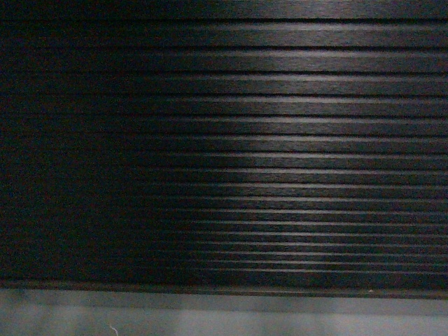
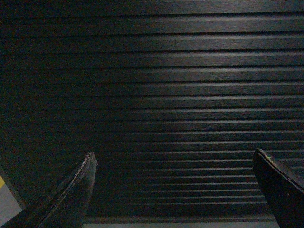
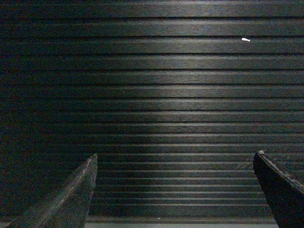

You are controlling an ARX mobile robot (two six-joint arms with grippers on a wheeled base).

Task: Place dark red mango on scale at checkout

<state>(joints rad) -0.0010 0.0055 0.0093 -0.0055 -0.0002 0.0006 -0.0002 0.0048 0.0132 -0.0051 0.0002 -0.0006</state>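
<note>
All three views face the horizontally ribbed black front panel of the checkout (image 1: 280, 140), which fills nearly every frame. The dark red mango and the scale appear in none of them, so their place cannot be told from here.

In the head view, one strip of pale grey floor (image 1: 224, 318) runs along the bottom edge beneath the panel. Neither arm shows in this view.

The left gripper (image 2: 173, 190) shows two dark fingers, one at the lower left (image 2: 71, 199) and one at the lower right (image 2: 280, 190), spread wide with only the ribbed panel visible between them; it holds nothing. A sliver of grey floor with a yellow patch (image 2: 1, 182) sits at the left edge of that view.

The right gripper (image 3: 173, 190) likewise shows two fingers, lower left (image 3: 71, 199) and lower right (image 3: 280, 190), standing well apart and empty. One small white mark (image 3: 245, 40) lies on a rib of the panel at upper right in that view.
</note>
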